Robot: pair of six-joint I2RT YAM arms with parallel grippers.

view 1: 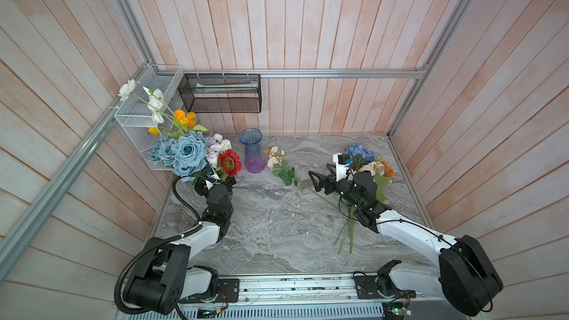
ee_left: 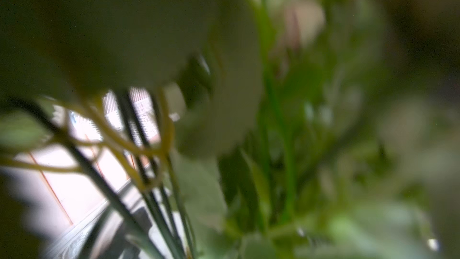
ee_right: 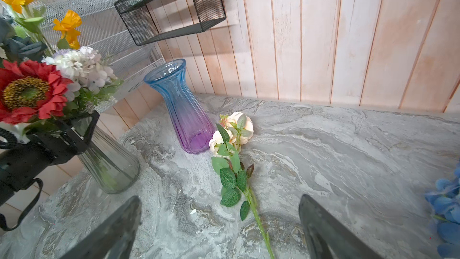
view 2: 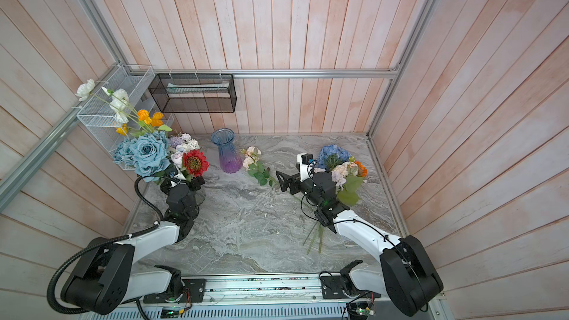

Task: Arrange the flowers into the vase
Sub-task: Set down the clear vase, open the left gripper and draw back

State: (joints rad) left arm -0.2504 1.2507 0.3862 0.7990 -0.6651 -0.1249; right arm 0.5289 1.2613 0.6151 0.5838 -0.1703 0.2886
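The bench carries a full grey vase of dusty-blue roses on my left; the left end effector is buried among its stems, its jaws wide open. Under my right arm spare flowers lie heaped. The blue-violet vase stands empty beside the peach rose spray, whose stem my right end effector faces, spread and empty, presumably to pick it.

Pale plank walls, grey marble tabletop, perhaps daylight

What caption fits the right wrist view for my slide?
Open right gripper hovers over a peach rose spray lying beside the empty blue-to-purple glass vase on the marble table.
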